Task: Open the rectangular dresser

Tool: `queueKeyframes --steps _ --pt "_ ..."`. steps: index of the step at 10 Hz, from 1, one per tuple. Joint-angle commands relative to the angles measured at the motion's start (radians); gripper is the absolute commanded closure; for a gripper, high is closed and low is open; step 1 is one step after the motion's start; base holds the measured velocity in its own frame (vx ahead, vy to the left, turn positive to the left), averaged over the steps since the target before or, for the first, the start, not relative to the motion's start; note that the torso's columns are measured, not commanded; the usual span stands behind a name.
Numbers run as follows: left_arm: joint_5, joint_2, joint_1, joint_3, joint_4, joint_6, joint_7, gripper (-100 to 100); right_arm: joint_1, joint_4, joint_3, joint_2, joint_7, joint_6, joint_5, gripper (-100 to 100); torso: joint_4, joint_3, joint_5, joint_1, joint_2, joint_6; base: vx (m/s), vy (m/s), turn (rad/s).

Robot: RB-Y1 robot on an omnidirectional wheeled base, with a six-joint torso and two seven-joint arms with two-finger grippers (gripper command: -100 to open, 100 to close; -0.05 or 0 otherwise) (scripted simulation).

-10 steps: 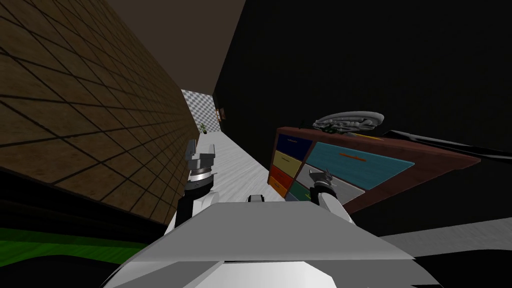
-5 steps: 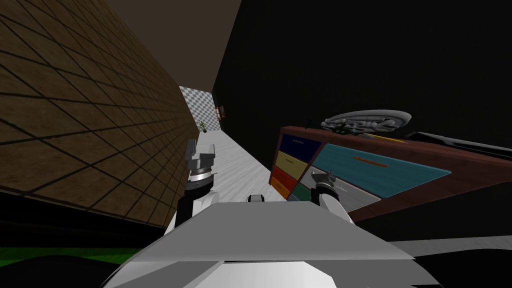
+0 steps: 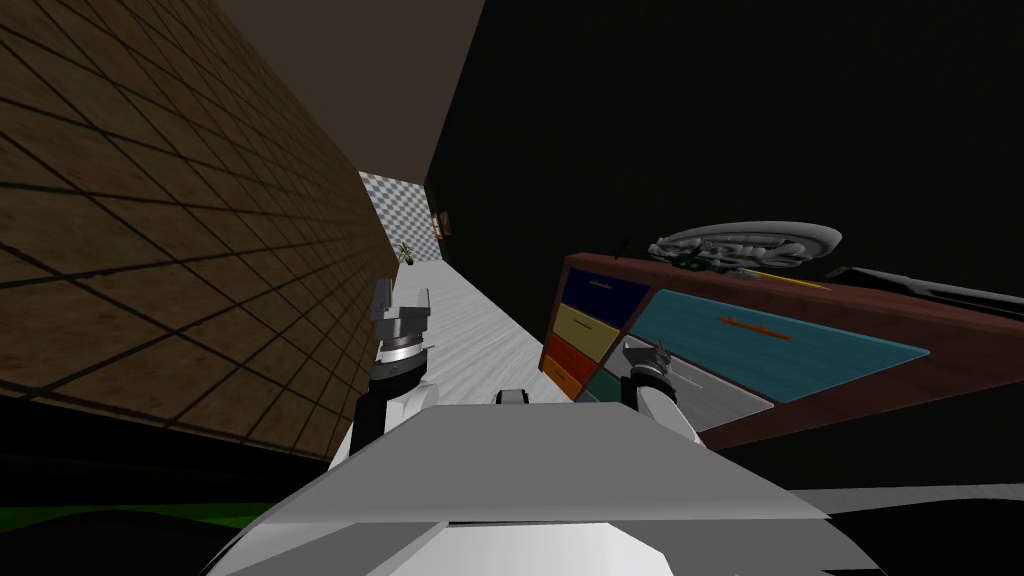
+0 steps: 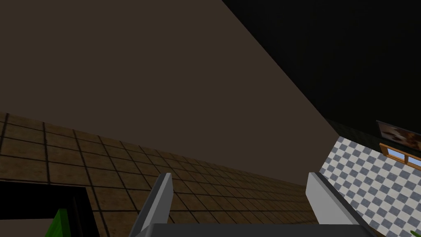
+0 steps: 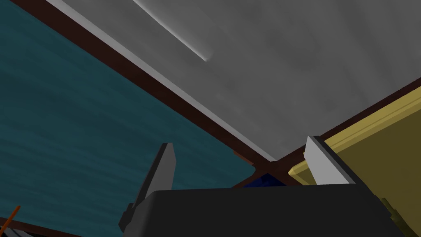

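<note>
The dresser (image 3: 760,340), its near end cut off by the picture's edge and its drawers' contents hidden behind coloured fronts, spreads wider than a second ago after your head camera's shift. Your right hand (image 5: 239,142), fingers apart, hovers just before the dresser's teal drawer front (image 5: 82,123) and grey drawer front (image 5: 287,74). Your left hand (image 3: 402,295), fingers apart, is raised well left of the dresser.

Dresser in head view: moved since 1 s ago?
No. The dresser and the tiled wall shifted together, so my camera moved, not it.
</note>
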Motion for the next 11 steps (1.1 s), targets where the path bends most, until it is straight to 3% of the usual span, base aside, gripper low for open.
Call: queueKeyframes --steps 1,11 --pt "0.000 0.000 0.000 0.000 0.000 0.000 0.000 0 0.001 -0.009 0.019 0.030 0.039 -0.036 -0.031 -100 0.000 0.000 0.001 0.001 0.001 0.001 0.000 -0.011 0.001" --pt "0.000 0.000 0.000 0.000 0.000 0.000 0.000 0 0.002 -0.005 0.022 0.036 0.039 -0.026 -0.021 -100 0.000 0.001 0.000 0.003 0.001 0.002 0.008 0.008 0.000"
